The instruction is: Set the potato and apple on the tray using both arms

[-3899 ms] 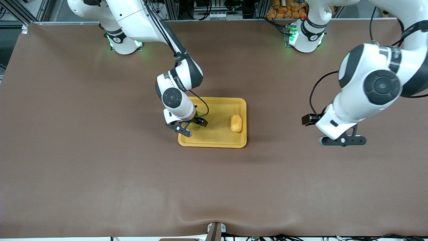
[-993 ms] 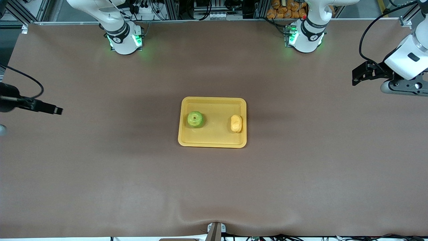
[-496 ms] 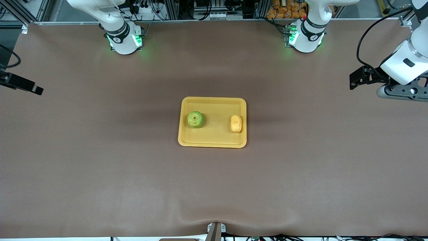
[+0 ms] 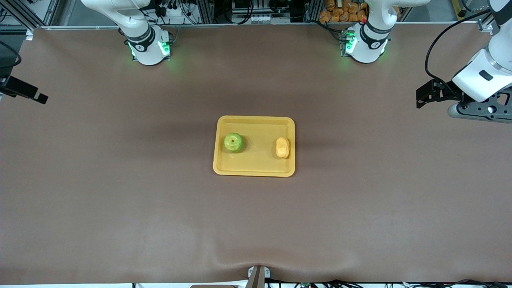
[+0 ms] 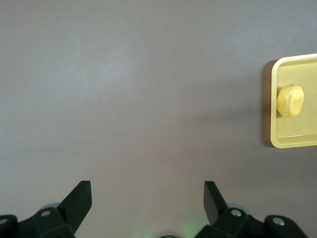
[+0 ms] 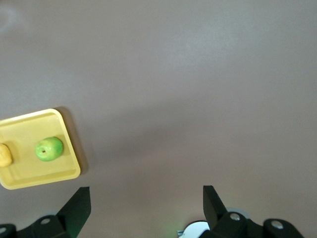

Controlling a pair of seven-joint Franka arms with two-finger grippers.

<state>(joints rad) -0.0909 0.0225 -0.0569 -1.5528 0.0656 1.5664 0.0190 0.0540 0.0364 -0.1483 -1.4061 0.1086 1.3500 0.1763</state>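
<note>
Broadly, a brown table (image 4: pixel 120 208) fills the front view, with the two white arms' bases standing along the edge farthest from the front camera. The left arm (image 4: pixel 486 76) is raised over its own end of the table, well apart from the tray. The right gripper shows as a dark part at the rim of the front view, over the right arm's end of the table.

The tray (image 4: pixel 256 166) lies flat near the middle of the table, a shallow yellow-orange rectangle with rounded corners and a raised rim. Both food items rest inside it, apart from each other.

The left gripper (image 5: pixel 147 196) hangs over bare table; its two black fingers (image 5: pixel 79 198) stand wide apart with nothing between them. In the left wrist view one end of the tray shows, with the potato in it.

The right gripper (image 6: pixel 146 199) likewise hangs over bare table, its claw spread wide and holding nothing. The right wrist view takes in the tray with the apple and a sliver of the potato.

The apple (image 4: pixel 233 143) sits in the tray's half toward the right arm's end, round and green, its brownish stem dimple facing up. The potato (image 4: pixel 283 147), a pale oblong lump, lies close to the tray's rim toward the left arm's end.
</note>
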